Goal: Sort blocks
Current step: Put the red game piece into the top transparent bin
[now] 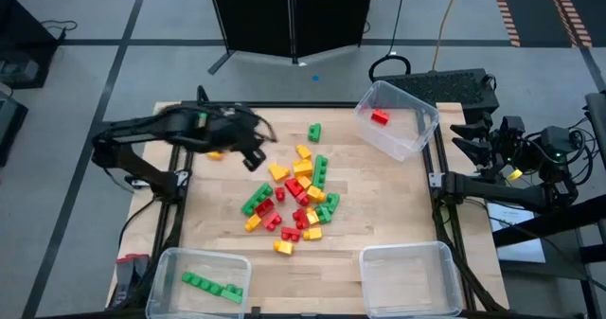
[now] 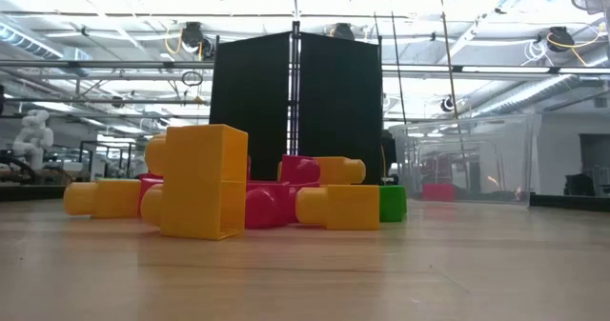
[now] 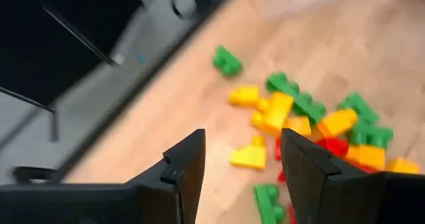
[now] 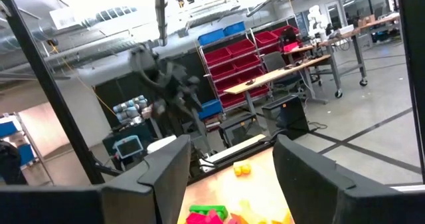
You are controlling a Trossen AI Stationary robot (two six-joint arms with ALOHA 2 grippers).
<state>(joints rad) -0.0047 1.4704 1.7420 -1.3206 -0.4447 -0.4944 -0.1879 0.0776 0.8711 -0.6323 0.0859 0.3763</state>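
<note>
The left arm reaches in from the counter's (image 1: 398,253) left edge, its left pincer (image 3: 242,159) raised above the wood just beside the blocks (image 1: 295,198), fingers parted and grasping nothing. The blocks lie heaped mid-counter. The right pincer (image 4: 229,167), released, waits off the counter's right side; no writing is legible.

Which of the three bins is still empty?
The clear bin at the table's near right corner; the near-left one holds green blocks, the far-right one a red block.
</note>
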